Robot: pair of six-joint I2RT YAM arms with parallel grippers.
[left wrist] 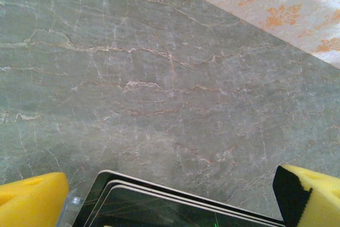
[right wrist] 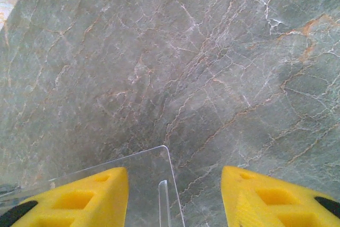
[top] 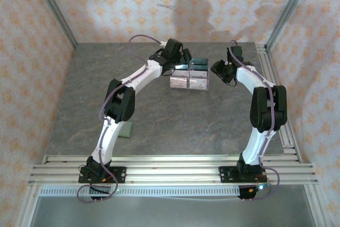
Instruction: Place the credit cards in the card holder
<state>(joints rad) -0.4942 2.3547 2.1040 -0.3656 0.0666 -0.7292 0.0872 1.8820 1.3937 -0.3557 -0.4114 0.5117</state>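
Grey-green veined stone forms the table (top: 175, 120). At its far middle stands a clear plastic stand (top: 189, 76) with dark rectangles (top: 194, 63) along its far side. Pale pinkish-grey rectangular cards (top: 188, 82) show side by side on its near side; whether they sit in the stand or lean on it cannot be told.

The left gripper (top: 181, 57) hangs over the left part of the stand's far edge. In the left wrist view its yellow foam fingers (left wrist: 32, 198) are spread wide apart, with the stacked top edges of the dark rectangles between them and nothing gripped.

The right gripper (top: 218, 69) is just right of the stand. Its yellow fingers (right wrist: 95, 195) stand apart over a corner of the clear panel, clamped on nothing.

The sage-green folding wallet (top: 126, 129) lies flat at the near left, partly hidden by the left arm (top: 114, 110), well apart from the stand and the cards.
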